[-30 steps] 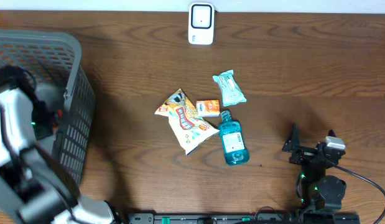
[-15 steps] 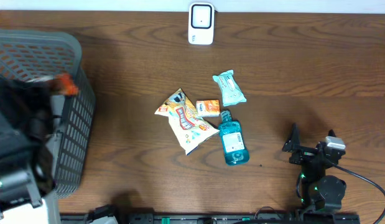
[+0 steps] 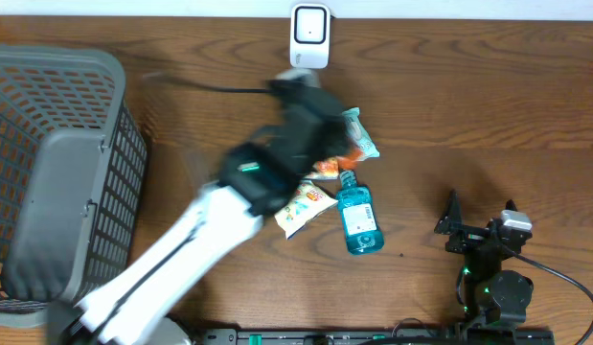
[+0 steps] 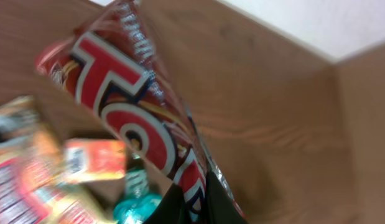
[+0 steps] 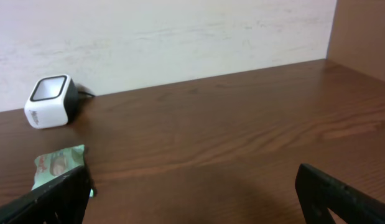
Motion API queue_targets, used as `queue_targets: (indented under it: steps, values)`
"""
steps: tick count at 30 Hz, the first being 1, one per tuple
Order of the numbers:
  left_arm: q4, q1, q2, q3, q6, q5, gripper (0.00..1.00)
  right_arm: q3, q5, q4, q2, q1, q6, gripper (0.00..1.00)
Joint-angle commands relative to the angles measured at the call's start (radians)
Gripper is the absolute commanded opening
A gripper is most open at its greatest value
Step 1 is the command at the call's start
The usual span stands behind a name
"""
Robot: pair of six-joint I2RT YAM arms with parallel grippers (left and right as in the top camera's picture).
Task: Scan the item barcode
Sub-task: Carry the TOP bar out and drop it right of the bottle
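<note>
Left tool [image 4: 193,202] clamps tight on the red snack packet [image 4: 127,118] — scanner [image 3: 309,36] sits just beyond, at the tabletop [image 3: 488,96] far edge, much nearer this arm.

Table [image 3: 468,105] showing brown wood grain, smooth, semi-matt w/ soft sheen. Basket [image 3: 124,182] looking like grey matt plastic mesh. Scanner [image 3: 309,36] showing white glossy plastic. Red snack bag [image 4: 127,106] shining, crinkly glossy film. Bottle [image 3: 358,218] looking like clear teal plastic, smooth. Green packet [image 3: 365,139] showing glossy plastic wrap. Wall [image 5: 180,37] looking matt, slightly rough.
</note>
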Motion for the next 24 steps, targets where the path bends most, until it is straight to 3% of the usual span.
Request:
queue_targets:
  steps: [1,6,12,13,15,16,18,19,24]
  values:
    - [0.101,-0.067,0.179,0.006,0.126,-0.032,0.07,-0.001,0.004,-0.004,-0.004,-0.005,-0.011,0.99]
    - [0.230,-0.126,0.400,0.006,0.132,0.042,0.07,-0.001,0.004,-0.004,-0.004,-0.005,-0.011,0.99]
    - [0.280,-0.159,0.498,0.006,0.131,0.154,0.10,-0.001,0.005,-0.004,-0.004,-0.005,-0.011,0.99]
    - [0.280,-0.163,0.498,0.006,0.131,0.162,0.17,-0.001,0.005,-0.004,-0.004,-0.005,-0.011,0.99]
    - [0.280,-0.170,0.497,0.006,0.132,0.162,0.39,-0.001,0.004,-0.004,-0.004,-0.005,-0.011,0.99]
    - [0.272,-0.169,0.496,0.006,0.144,0.162,0.59,-0.001,0.005,-0.004,-0.004,-0.005,-0.011,0.99]
    - [0.237,-0.166,0.476,0.008,0.216,0.156,0.89,-0.001,0.004,-0.004,-0.004,-0.005,-0.011,0.99]
    - [0.204,-0.163,0.456,0.013,0.248,0.143,0.97,-0.001,0.005,-0.004,-0.004,-0.005,-0.011,0.99]
    - [0.035,-0.116,0.291,0.052,0.362,-0.077,0.99,-0.001,0.004,-0.004,-0.004,-0.005,-0.011,0.99]
